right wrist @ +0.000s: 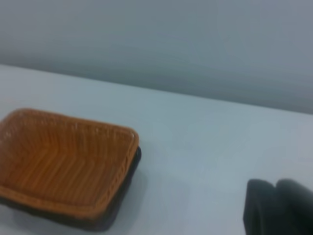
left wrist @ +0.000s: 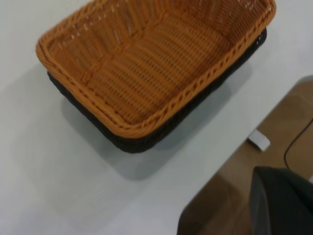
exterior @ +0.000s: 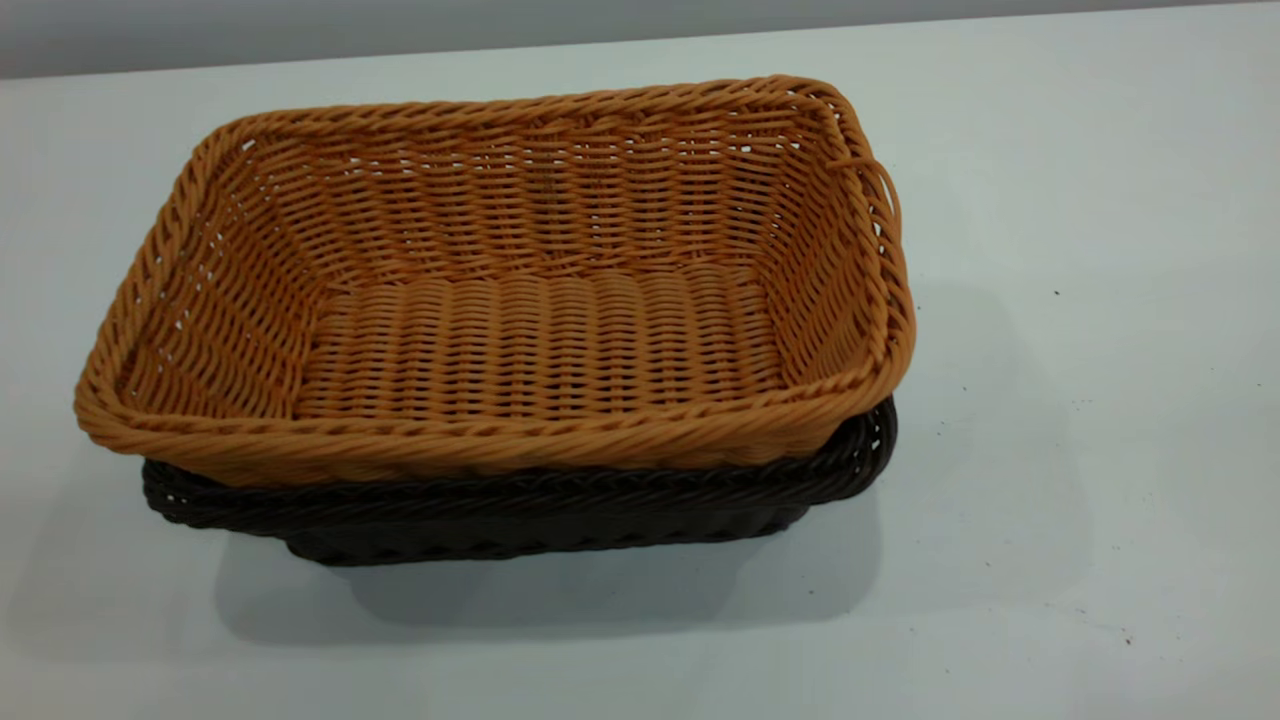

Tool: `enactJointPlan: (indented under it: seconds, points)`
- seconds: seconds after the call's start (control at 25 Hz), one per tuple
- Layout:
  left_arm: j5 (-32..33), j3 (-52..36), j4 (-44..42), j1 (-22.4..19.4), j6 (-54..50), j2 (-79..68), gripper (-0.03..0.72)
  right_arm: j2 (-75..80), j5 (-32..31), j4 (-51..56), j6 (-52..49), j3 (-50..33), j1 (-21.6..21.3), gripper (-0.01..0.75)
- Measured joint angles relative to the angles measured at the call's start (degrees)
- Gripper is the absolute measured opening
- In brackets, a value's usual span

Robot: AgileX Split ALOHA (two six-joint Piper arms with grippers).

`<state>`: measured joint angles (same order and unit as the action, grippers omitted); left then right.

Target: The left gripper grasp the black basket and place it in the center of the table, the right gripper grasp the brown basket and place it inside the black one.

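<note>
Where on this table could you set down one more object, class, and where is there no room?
The table is bare right of the stacked baskets, and also in front of them and along the back edge. The middle is taken: the brown basket sits nested in the black basket, though its own inside holds nothing.

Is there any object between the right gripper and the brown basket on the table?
Nothing visible. In the right wrist view, only bare table lies between the right gripper and the brown basket, which already sits inside the black basket.
</note>
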<state>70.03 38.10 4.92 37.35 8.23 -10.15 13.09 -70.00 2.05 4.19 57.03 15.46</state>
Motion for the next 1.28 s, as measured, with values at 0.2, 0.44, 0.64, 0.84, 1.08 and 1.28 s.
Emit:
enactJointPlan:
  seconds: [0.2,0.44,0.64,0.84,1.08,1.28]
  points:
    - [0.02,-0.61,-1.09,-0.05,-0.07,4.81,-0.001,-5.6,0.0,0.12,1.05,-6.08,0.0,0.056]
    - [-0.01,-5.72,-0.79,-0.05,-2.39,7.14,-0.001,-12.3,0.0,0.12,0.22,-14.05,0.0,0.056]
    - [-0.65,-8.6,-0.85,-0.05,-2.34,7.11,-0.001,-13.16,0.0,0.12,-0.19,-19.44,0.0,0.056]
    - [-4.14,-10.37,-0.91,-0.05,-2.28,7.11,-0.001,-13.09,0.18,-0.06,-0.36,-23.59,0.0,0.056]
    - [-3.99,-10.42,-0.99,-0.05,-2.23,7.11,-0.001,-13.09,5.56,0.37,-0.3,-27.2,0.0,0.056]
    - [-3.99,-10.42,-0.99,-0.05,-2.23,7.11,-0.001,-13.09,9.14,-0.81,-0.19,-29.26,0.0,0.056]
